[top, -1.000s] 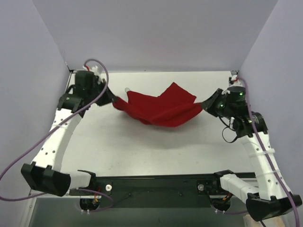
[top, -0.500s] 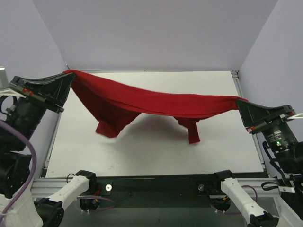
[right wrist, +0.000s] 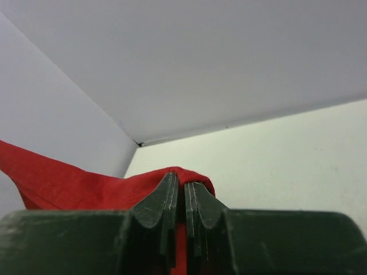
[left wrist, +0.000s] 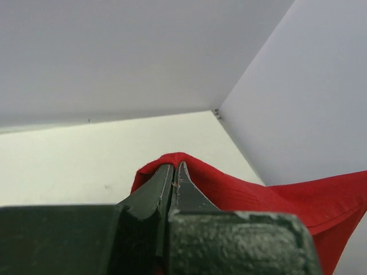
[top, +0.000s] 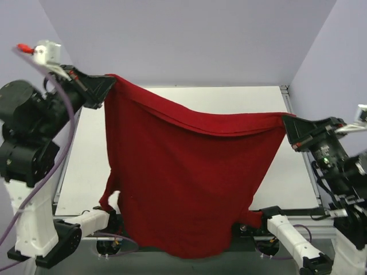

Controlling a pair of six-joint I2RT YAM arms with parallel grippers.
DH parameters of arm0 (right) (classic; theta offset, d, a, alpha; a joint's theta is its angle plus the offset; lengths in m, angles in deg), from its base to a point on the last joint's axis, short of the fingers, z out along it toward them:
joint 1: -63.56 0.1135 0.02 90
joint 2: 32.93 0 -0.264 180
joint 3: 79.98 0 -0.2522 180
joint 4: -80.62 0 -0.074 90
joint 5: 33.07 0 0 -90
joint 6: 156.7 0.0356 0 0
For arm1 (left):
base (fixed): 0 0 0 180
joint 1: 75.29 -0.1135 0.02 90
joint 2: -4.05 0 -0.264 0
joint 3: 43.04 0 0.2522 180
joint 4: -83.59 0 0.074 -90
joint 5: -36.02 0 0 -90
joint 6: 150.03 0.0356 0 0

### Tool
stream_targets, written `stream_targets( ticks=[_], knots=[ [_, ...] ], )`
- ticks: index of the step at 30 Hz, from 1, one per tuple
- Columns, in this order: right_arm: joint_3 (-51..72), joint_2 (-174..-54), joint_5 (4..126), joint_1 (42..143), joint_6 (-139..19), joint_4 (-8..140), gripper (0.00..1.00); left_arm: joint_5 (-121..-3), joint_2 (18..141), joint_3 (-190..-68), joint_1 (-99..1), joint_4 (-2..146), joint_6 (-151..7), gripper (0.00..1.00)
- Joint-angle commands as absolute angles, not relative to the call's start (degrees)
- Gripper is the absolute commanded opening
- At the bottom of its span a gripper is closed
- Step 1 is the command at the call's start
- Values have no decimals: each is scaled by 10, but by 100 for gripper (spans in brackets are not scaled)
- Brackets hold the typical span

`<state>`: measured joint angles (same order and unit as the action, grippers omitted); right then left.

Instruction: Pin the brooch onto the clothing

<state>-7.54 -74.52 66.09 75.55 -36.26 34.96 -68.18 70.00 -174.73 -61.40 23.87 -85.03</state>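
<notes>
The dark red T-shirt (top: 183,183) hangs spread in the air between both arms, high above the table, its lower edge reaching past the near table edge. My left gripper (top: 110,85) is shut on its upper left corner; the cloth (left wrist: 241,189) bulges over the closed jaws of that gripper (left wrist: 175,167). My right gripper (top: 288,127) is shut on the upper right corner, red cloth (right wrist: 69,183) wrapped over the tips of that gripper (right wrist: 183,179). The brooch is not in view; the shirt hides much of the table.
The white table (top: 86,154) shows to the left and right of the hanging shirt. Grey walls enclose it at the back (top: 189,40) and both sides. The black rail with the arm bases (top: 275,220) runs along the near edge.
Both arms have lifted the shirt from a sagging fold held between the grippers into a raised, stretched sheet; in the last half second it has dropped open and hangs full length.
</notes>
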Motion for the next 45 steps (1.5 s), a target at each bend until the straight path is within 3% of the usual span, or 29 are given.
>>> stream_targets(
  ticks=[1,6,14,20,27,32,39,45],
  knots=[
    [-36,-817,626,755,-392,386,0,-663,753,-1737,-614,224,-839,0],
    [-105,-903,613,753,-396,393,0,-660,815,-1767,-621,225,-839,0],
    [-265,-944,633,753,-372,399,0,-654,872,-1965,-625,207,-857,0],
    [-245,-881,650,753,-367,401,0,-670,817,-1928,-625,232,-874,0],
    [-141,-781,661,754,-363,400,0,-668,698,-1788,-624,249,-875,0],
    [-149,-751,667,754,-356,391,0,-701,646,-1761,-624,255,-886,0],
    [-210,-770,658,754,-367,382,0,-731,662,-1810,-624,248,-895,0],
    [-179,-808,643,754,-389,374,0,-738,708,-1770,-625,254,-882,0]
  ],
)
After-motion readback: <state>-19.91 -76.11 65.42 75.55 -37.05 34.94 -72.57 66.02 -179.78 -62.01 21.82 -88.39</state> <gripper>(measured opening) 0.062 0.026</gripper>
